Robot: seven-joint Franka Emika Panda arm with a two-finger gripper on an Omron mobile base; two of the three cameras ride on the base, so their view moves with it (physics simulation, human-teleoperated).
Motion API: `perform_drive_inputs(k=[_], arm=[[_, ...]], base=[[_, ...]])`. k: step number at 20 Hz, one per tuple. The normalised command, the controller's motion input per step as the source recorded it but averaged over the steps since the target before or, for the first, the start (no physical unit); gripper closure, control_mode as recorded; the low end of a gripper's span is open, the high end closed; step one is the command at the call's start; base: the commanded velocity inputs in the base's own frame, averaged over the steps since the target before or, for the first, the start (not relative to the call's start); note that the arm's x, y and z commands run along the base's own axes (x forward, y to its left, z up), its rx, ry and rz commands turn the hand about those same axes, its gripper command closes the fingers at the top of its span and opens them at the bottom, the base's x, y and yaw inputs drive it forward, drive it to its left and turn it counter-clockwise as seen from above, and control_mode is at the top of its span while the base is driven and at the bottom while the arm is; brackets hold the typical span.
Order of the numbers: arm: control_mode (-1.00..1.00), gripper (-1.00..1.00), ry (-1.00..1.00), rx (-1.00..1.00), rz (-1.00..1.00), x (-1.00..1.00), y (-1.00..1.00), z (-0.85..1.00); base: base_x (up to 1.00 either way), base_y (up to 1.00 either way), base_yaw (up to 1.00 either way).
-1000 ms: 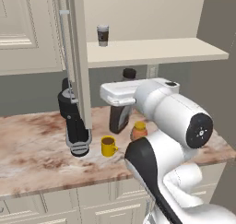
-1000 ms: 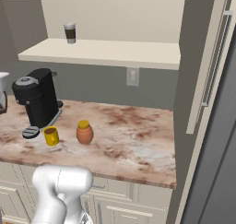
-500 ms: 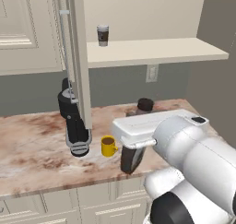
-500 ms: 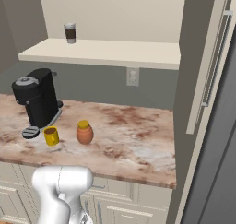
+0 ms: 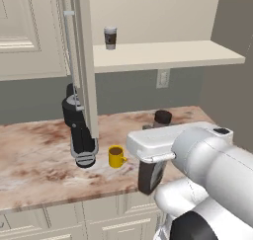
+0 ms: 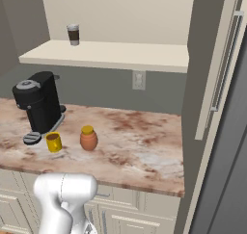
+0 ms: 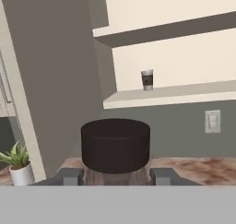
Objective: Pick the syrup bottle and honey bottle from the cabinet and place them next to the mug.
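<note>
My gripper (image 7: 115, 177) is shut on the syrup bottle, whose dark cap (image 7: 115, 144) stands between the fingertips (image 7: 69, 176). In the left base view the white hand (image 5: 163, 140) hovers over the counter's front, right of the yellow mug (image 5: 116, 156), with the bottle's cap (image 5: 162, 118) showing above it. The honey bottle (image 6: 88, 138) stands upright on the counter just right of the mug (image 6: 53, 142). The cabinet door (image 5: 84, 61) hangs open beside its pale shelf (image 5: 163, 54).
A black coffee machine (image 5: 79, 130) stands left of the mug, touching distance from it. A white-lidded paper cup (image 5: 110, 37) sits on the shelf. A potted plant (image 7: 18, 165) shows at the hand view's left. A tall panel (image 6: 217, 69) bounds the counter's right end.
The hand with the syrup bottle has come down from shelf height toward the counter's front right, now covering the honey bottle in the left base view. Mug and honey bottle have not moved.
</note>
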Motion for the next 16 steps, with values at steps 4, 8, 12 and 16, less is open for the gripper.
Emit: perform_drive_inputs(k=[4, 8, 12, 16], arm=[[-1.00, 1.00, -0.23, 0.07, 0.12, 0.56, -0.54, -0.80], [-1.00, 1.00, -0.22, 0.05, 0.13, 0.57, -0.85, -0.79], [-1.00, 1.00, -0.24, 0.09, 0.17, 0.48, -0.99, -0.79], [-1.00, 1.00, -0.23, 0.12, 0.21, 0.46, -1.00, -0.76]], base=[[0.00, 0.00, 0.00], [0.00, 0.00, 0.00], [0.00, 0.00, 0.00], [0.00, 0.00, 0.00]])
